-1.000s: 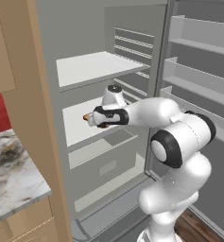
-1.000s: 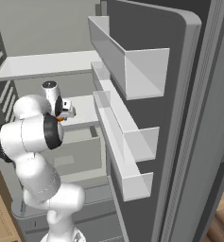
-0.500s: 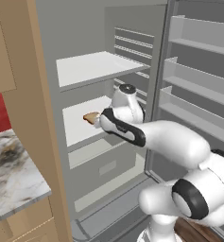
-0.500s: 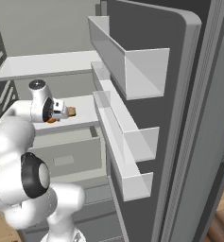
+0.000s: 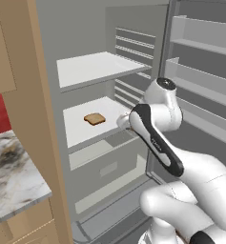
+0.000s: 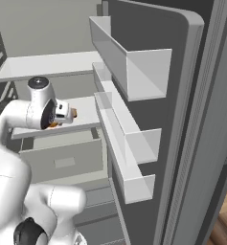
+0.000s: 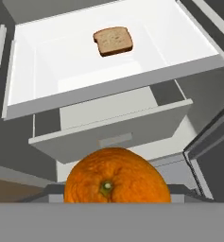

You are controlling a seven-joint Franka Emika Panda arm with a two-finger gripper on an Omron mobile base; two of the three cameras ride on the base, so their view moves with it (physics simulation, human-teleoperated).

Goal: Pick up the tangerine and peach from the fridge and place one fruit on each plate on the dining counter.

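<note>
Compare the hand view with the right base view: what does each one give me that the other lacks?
Hand view: the tangerine close up at the bottom, and a bread slice lying on the white shelf. Right base view: the arm, the gripper in front of that shelf, and the grey door racks on the open fridge door. Shared: the white shelf and the pale drawer under it.

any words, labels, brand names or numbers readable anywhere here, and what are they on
None: no readable text in any view.
The fridge shelves, drawer and door racks are blank.
The bread slice carries no label.
The tangerine close in front of the hand camera has plain skin and no sticker.
The marbled worktop shows only veining, no writing.
</note>
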